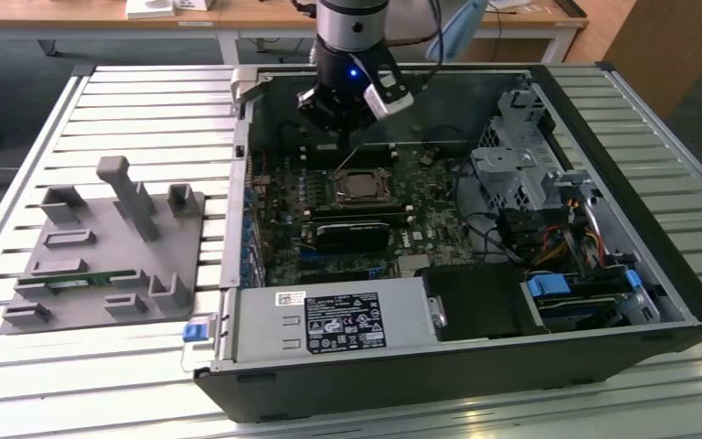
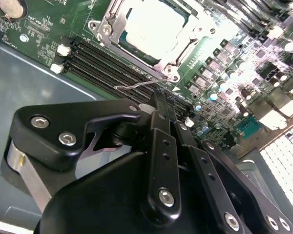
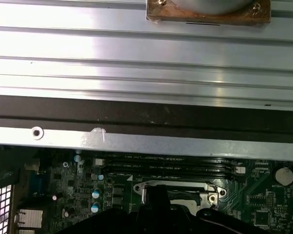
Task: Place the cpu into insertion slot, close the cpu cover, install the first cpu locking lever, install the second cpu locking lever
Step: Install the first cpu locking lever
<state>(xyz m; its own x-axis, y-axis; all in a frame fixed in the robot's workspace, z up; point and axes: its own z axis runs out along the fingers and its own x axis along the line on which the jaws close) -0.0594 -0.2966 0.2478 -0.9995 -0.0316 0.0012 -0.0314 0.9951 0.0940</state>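
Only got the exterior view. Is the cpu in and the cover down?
Observer: Yes, going by the second wrist view. The cpu sits in place and the cover looks flat around it.
Operator: Levers?
Observer: One thin wire lever shows. Its free end lies out over the long black slots and it looks unhooked.
Operator: Where's the tool?
Observer: The tool has its tip right beside that lever's end. I can't tell whether they touch.
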